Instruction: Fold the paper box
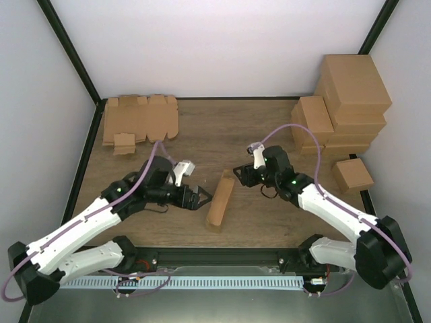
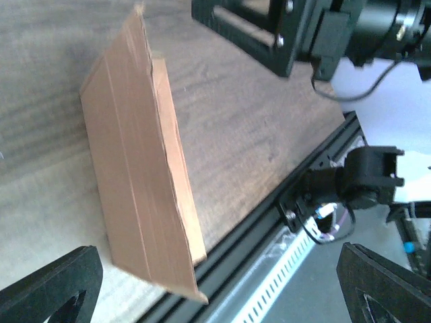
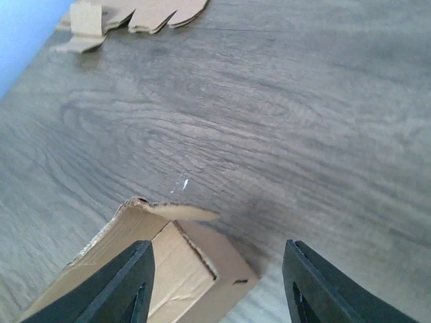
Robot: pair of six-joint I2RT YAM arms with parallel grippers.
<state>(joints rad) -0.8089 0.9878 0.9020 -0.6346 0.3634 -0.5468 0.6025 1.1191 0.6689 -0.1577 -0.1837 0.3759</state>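
The paper box (image 1: 220, 200) lies in the middle of the table as a long, narrow, partly folded brown piece. In the left wrist view the paper box (image 2: 141, 168) stands on its edge, with one flap apart along its top. My left gripper (image 1: 199, 197) is open just left of it, nothing between its fingers (image 2: 54, 286). My right gripper (image 1: 240, 174) is open at the box's far end. In the right wrist view that end of the paper box (image 3: 182, 269) sits between the spread fingers (image 3: 124, 286) with a curled flap sticking up. Neither gripper holds anything.
Flat cardboard blanks (image 1: 138, 121) lie at the back left, also seen as blanks (image 3: 135, 13) in the right wrist view. Stacked brown cartons (image 1: 350, 94) fill the back right, with a small closed box (image 1: 352, 175) in front. The black rail (image 2: 269, 222) runs along the table's near edge.
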